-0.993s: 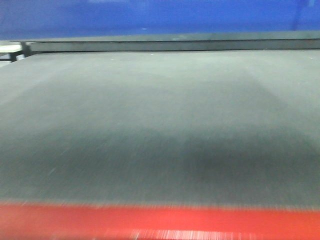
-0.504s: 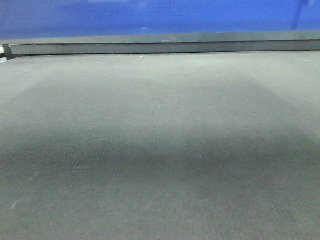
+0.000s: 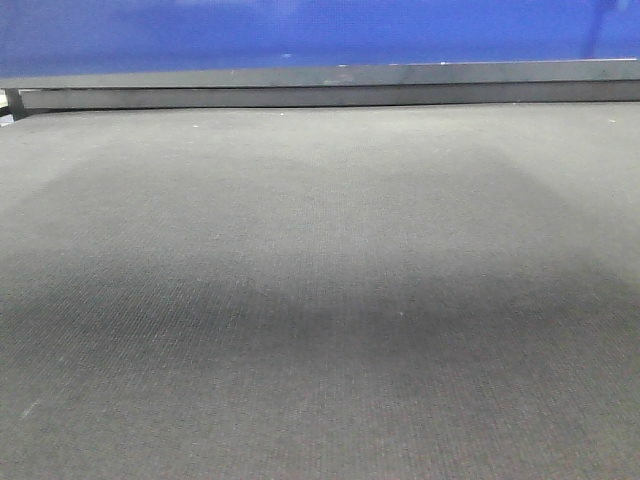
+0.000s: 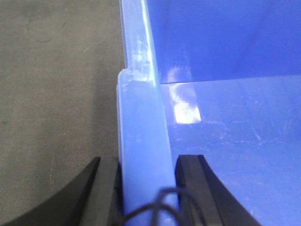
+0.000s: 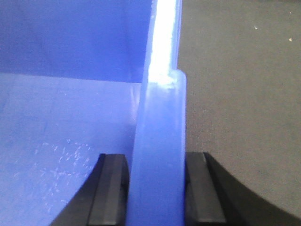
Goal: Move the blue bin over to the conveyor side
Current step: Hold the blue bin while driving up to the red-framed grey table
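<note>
Blue bin (image 4: 141, 141) is held at its thick rim by both arms. L gripper (image 4: 146, 188): jaws pinch the pale rim, one black pad (image 4: 106, 186) on the outer face, the other on the inner face, both touching plastic. Past the outer jaw I see the grey conveyor belt (image 4: 56, 94) below the wall. Past the inner jaw there's glossy bin interior w/ a glare patch. A dark cable (image 4: 155, 205) loops across the rim close to the jaws. R gripper (image 5: 157, 188): same deal, jaws clamped on the rim, bin interior past the inner jaw, belt past the outer one. Can't tell if the bin's base touches the belt. Front cam: woven belt, dark edge strip (image 3: 320, 95) at the far side, blue surface (image 3: 320, 30) above it; can't tell if that's the bin.
</note>
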Tool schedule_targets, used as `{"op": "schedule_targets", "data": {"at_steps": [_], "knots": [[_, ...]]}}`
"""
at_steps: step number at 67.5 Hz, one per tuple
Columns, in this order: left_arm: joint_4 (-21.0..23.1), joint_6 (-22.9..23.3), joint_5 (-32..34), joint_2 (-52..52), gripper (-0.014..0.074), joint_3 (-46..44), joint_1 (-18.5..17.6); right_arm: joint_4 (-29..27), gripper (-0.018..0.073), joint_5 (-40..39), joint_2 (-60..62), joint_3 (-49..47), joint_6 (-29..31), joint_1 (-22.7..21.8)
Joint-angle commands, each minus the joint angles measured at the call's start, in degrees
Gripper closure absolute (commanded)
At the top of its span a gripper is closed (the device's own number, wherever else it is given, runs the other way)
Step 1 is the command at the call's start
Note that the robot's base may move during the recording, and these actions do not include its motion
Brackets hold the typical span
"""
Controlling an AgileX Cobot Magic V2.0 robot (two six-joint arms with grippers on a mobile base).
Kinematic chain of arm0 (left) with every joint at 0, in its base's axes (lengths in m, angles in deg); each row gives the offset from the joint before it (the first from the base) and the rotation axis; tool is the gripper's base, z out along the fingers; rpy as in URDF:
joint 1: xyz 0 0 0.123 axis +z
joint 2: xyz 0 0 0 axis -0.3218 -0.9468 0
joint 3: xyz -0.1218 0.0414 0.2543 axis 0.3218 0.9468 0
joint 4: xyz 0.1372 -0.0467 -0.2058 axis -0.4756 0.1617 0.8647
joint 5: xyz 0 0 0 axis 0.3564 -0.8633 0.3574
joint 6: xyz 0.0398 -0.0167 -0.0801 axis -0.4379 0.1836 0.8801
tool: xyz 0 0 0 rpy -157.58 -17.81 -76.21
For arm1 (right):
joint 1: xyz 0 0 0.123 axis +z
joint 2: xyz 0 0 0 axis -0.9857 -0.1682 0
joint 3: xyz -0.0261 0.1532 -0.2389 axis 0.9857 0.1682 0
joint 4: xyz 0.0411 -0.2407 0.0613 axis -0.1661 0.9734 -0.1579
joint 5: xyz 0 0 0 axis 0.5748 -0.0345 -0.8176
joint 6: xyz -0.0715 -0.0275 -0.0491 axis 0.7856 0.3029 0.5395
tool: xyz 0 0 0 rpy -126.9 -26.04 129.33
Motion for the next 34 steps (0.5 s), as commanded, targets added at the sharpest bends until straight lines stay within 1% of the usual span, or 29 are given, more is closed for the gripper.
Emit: {"op": "schedule_targets", "data": {"at_steps": [1,27,34], "knots": [[2.72,-0.48,6.17,1.02,0.0612,-1.07,-0.98,-1.71,0.0631,-11.48,1.04,-0.93,1.08,0.45],[2.72,-0.48,6.17,1.02,0.0612,-1.07,-0.98,-1.71,0.0631,-11.72,1.04,-0.93,1.08,0.45],[2.73,-0.48,7.18,1.02,0.0612,-1.07,-0.98,-1.71,0.0631,-11.72,1.04,-0.93,1.08,0.45]]}}
